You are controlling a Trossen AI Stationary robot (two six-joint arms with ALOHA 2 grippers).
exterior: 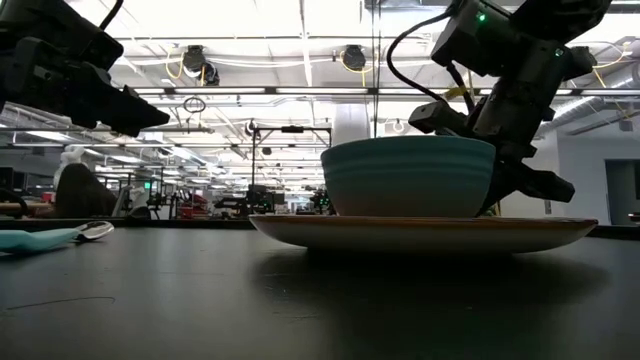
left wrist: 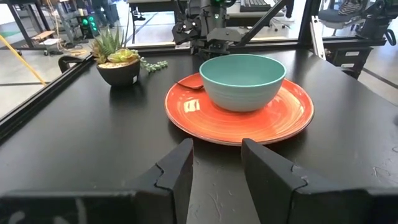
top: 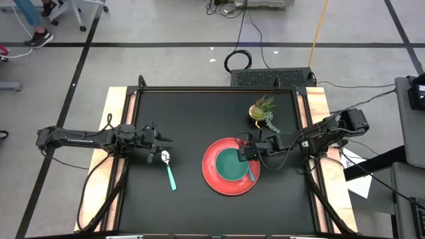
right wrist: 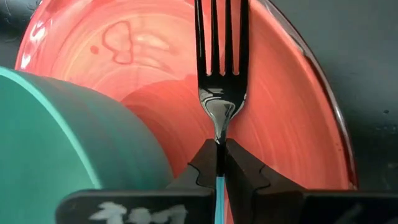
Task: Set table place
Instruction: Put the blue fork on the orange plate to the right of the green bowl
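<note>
I am watching the right arm reaching in from the table's (top: 186,199) right edge, bent at the elbow, its wrist angled down over the red plate (top: 216,179). The right gripper (right wrist: 219,155) is pinching the fork (right wrist: 221,68) by its neck, fingers (right wrist: 202,165) clamped tight on the thin teal handle, with the tines sticking straight out ahead of the fingertips over the plate's inner surface; I cannot tell whether the tines are touching it. The teal bowl (right wrist: 62,149) is sitting on the plate just beside those fingers, close against one side of them. The left arm is lying stretched low across the left edge, and the left gripper (left wrist: 216,163) is hovering level above the bare tabletop with its fingers (left wrist: 177,168) parted and nothing between them. The spoon (top: 169,169) is lying on the table just beside those fingers, bowl end nearest them. The potted plant (top: 263,111) is standing beyond the plate, near the right arm's forearm.
</note>
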